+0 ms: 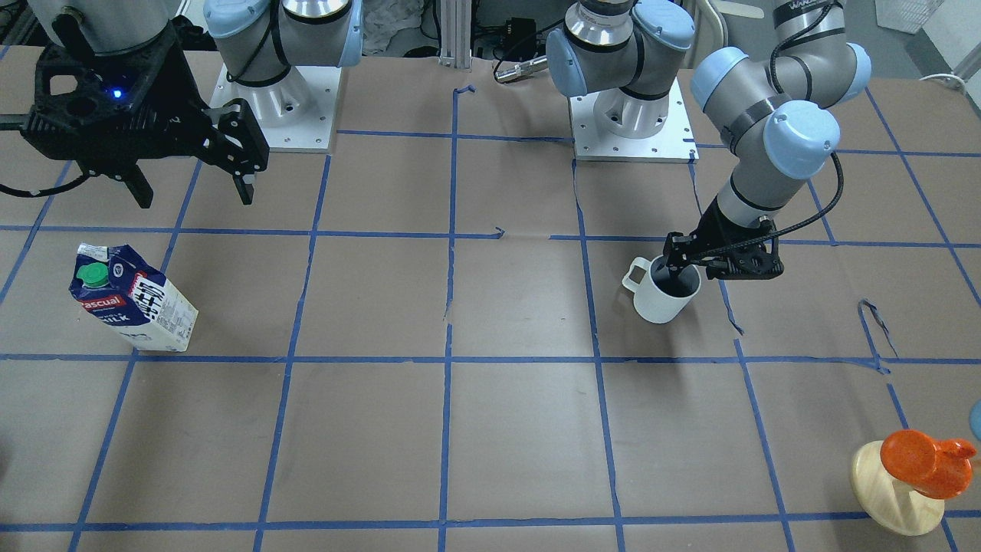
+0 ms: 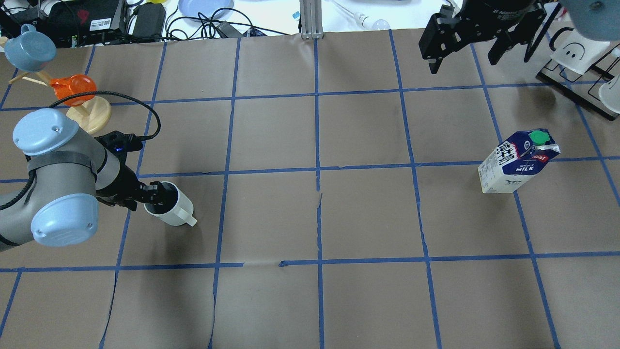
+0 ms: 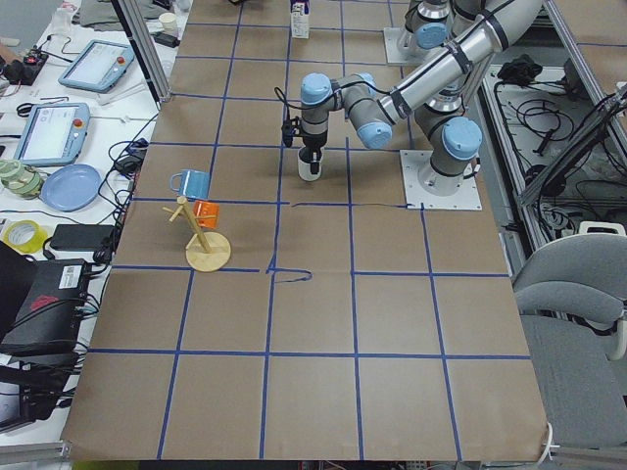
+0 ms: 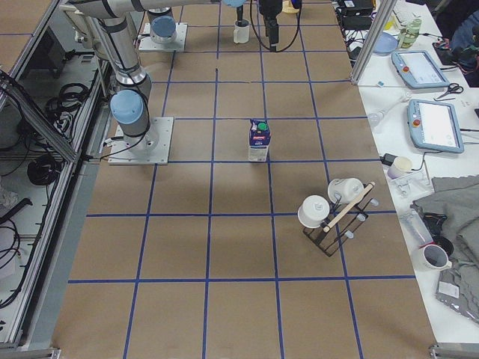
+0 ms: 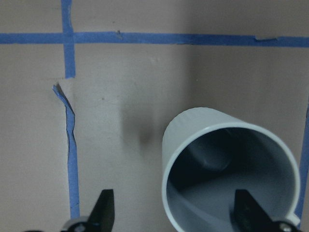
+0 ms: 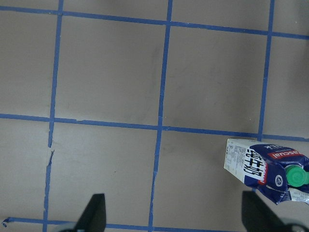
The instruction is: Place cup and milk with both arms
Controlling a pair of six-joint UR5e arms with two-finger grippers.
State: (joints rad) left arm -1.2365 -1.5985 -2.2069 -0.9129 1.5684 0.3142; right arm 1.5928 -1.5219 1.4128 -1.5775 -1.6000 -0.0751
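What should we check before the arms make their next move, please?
1. Cup upright: ok.
2. Left gripper open and straddling the cup's wall: ok. The left wrist view shows one finger inside the cup and the other outside.
3. Cup gripped: not ok. The jaws stand wide apart.
4. Milk upright: ok.
5. Right gripper open: ok.
6. Right gripper lined up over the milk: not ok. It hangs high, and in the right wrist view the milk sits off by one finger, not between the jaws.
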